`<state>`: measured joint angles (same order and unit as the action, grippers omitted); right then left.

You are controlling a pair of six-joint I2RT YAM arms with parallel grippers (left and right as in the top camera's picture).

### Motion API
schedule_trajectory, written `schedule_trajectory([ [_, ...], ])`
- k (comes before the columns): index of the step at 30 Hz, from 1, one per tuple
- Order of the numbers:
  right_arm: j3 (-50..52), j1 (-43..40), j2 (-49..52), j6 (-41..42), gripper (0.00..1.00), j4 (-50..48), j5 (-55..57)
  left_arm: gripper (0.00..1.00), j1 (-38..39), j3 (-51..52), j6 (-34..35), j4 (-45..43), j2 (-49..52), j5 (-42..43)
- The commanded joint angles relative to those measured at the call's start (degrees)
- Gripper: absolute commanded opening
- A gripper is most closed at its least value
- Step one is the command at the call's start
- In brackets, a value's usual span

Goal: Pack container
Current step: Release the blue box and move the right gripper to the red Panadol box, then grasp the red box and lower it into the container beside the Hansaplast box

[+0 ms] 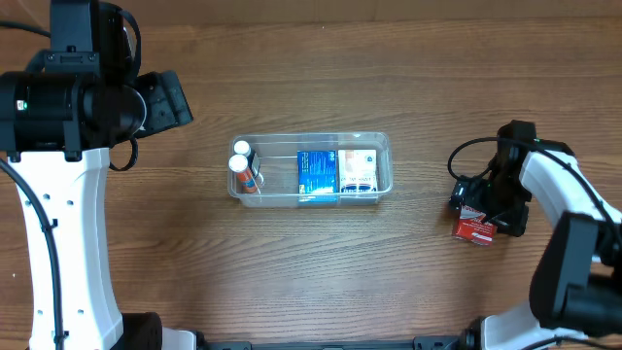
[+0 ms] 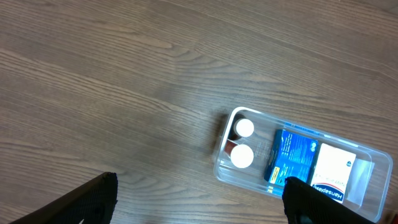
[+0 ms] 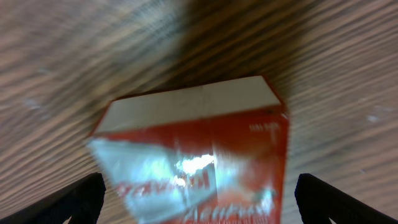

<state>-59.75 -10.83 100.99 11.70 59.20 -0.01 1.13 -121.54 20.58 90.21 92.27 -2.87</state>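
The clear plastic container (image 1: 311, 171) sits mid-table. It holds two white-capped bottles (image 1: 241, 163) at its left end, a blue box (image 1: 317, 172) and a white box (image 1: 358, 168). It also shows in the left wrist view (image 2: 298, 163). A red box (image 1: 474, 228) lies on the table at the right, and fills the right wrist view (image 3: 199, 149). My right gripper (image 3: 196, 196) is open, its fingers either side of the red box, apart from it. My left gripper (image 2: 199, 199) is open and empty, high at the far left, away from the container.
The left arm's white column (image 1: 58, 243) stands at the table's left side. The right arm (image 1: 573, 224) curves along the right edge. Bare wooden table (image 1: 311, 272) surrounds the container.
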Motion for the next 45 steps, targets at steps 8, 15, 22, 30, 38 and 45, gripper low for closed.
schedule_trajectory([
  [8,0.15,-0.17,2.32,-0.61,0.79,-0.24,-1.01,0.87,0.02,-0.7,-1.31,-0.24,-0.02,-0.7],
  [15,-1.99,-0.11,2.32,-0.31,0.66,0.79,-1.49,0.87,0.02,-0.7,-1.33,-0.22,-0.02,-0.7],
  [22,-12.35,1.42,0.02,0.31,0.67,8.5,-4.15,0.87,0.02,-0.7,-1.31,-0.22,-0.02,-0.7],
  [30,-28.65,14.86,-8.13,0.22,0.67,11.85,-13.03,0.86,0.02,-0.7,-1.31,-0.24,-0.02,-0.7],
  [38,-32.13,34.56,-6.99,3.63,0.67,4.66,-8.0,0.87,0.02,-0.7,-1.31,-0.22,-0.02,-0.7],
  [45,-32.06,39.56,1.99,6.38,0.67,4.59,-3.69,0.87,0.02,-0.7,-1.31,-0.2,-0.02,-0.7],
])
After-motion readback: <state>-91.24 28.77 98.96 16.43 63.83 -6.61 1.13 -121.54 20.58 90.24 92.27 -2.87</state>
